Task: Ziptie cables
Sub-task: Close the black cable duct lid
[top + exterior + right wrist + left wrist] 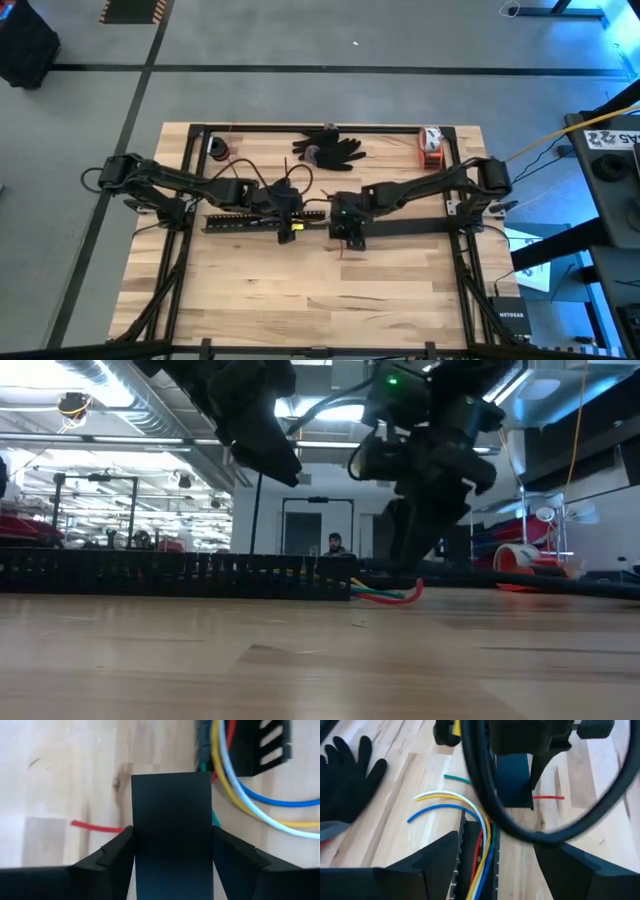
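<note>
The cables (470,815) are thin white, yellow, blue, red and green wires. They lie along the channel of a long black comb-slotted bar (240,222), and their free ends curl out onto the wood (260,805). My left gripper (495,855) is open above the bar's end (470,850), one finger on either side; I cannot tell whether they touch it. My right gripper (172,835) is part open around a flat plain black strip (172,810) just past the wire ends. A short red piece (95,826) lies beside the strip. No ziptie shows. My right gripper holds the flat black strip near its end (172,785), the end closest to the cables. The strip is pinched across its width between the two fingers (117,852), which come from above. The rest of the strip (410,228) runs toward the table's right edge.
A black glove (328,148) lies at the table's far side, with a small dark roll (218,148) to its left and an orange object (430,146) to its right. The near half of the wooden table (320,300) is bare. A person stands far off in the room (335,544).
</note>
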Controlling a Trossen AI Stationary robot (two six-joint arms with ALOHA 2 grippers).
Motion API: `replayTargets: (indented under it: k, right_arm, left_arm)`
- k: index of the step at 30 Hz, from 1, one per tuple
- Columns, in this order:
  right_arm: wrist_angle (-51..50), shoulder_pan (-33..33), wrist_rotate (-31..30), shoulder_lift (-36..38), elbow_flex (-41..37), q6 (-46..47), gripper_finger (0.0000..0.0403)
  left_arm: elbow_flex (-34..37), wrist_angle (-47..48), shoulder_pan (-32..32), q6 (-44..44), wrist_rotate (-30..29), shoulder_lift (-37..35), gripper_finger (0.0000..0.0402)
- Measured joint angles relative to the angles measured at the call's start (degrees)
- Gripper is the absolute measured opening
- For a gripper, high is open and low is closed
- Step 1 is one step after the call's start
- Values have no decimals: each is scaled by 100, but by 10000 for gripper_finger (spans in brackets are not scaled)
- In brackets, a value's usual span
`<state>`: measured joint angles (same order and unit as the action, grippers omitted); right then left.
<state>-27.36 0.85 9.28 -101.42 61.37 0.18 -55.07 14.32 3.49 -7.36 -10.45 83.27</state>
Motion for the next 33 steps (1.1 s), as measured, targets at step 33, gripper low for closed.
replayTargets:
  k: [33]
  right_arm:
    - [1780, 287, -464, 89, -1113, 1610, 304]
  left_arm:
    - [0, -26, 12, 595, -138, 19, 253]
